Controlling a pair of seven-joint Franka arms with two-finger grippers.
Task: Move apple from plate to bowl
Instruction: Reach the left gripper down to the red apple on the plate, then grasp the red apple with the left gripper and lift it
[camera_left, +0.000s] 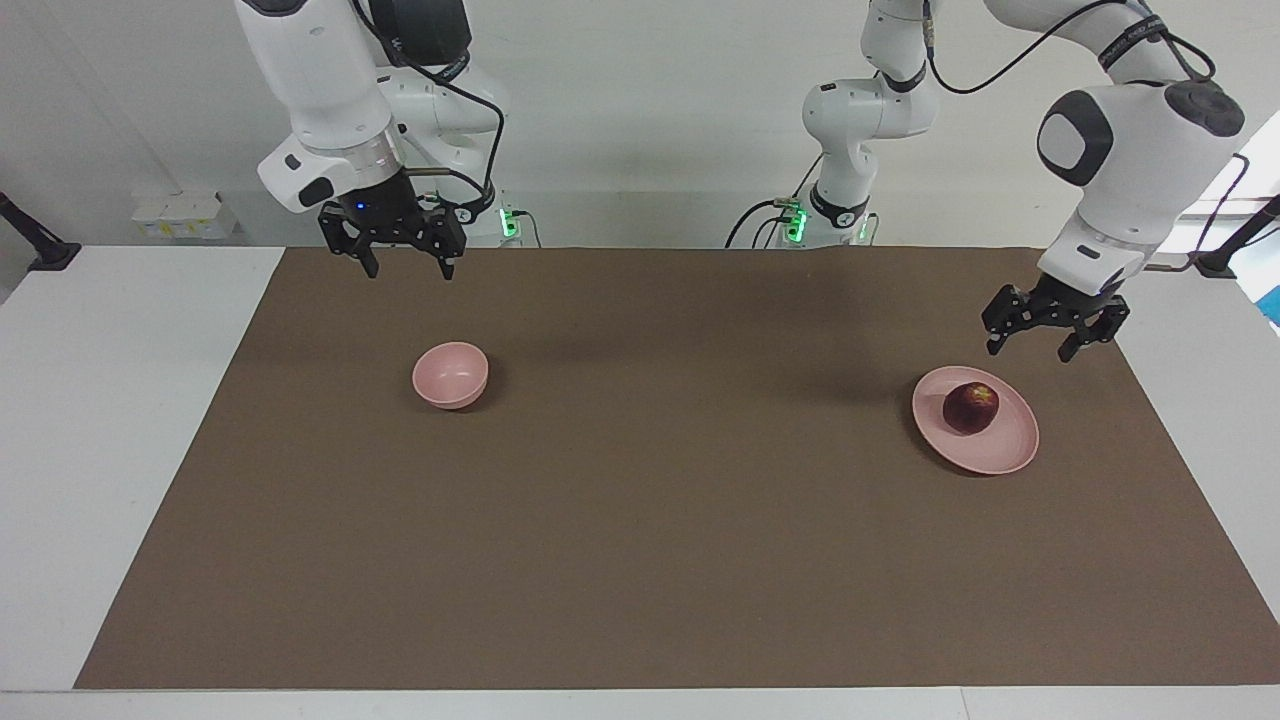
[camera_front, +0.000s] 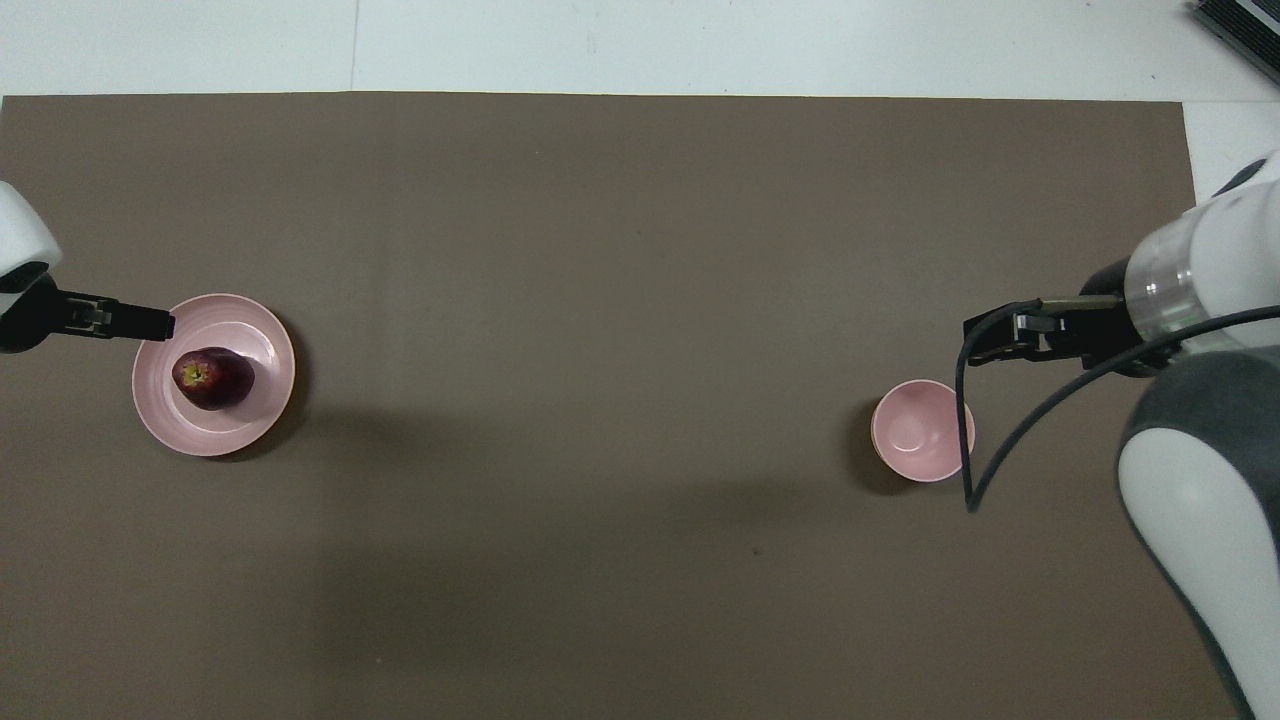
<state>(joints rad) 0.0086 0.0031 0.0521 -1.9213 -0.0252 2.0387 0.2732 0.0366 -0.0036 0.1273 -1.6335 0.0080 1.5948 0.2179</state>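
Note:
A dark red apple (camera_left: 970, 407) lies on the flat pale pink plate (camera_left: 1003, 458) toward the left arm's end of the table. Both also show in the overhead view, apple (camera_front: 212, 378) on plate (camera_front: 205, 437). The small deep pink bowl (camera_left: 450, 375) stands empty toward the right arm's end; it also shows in the overhead view (camera_front: 922, 430). My left gripper (camera_left: 1030, 351) is open and empty, up in the air over the plate's rim, clear of the apple. My right gripper (camera_left: 409, 271) is open and empty, high over the mat beside the bowl.
A brown mat (camera_left: 640, 520) covers most of the white table (camera_left: 110, 400). The right arm's black cable (camera_front: 962, 440) hangs across the bowl in the overhead view. Black stands (camera_left: 40, 250) sit at the table's corners by the robots.

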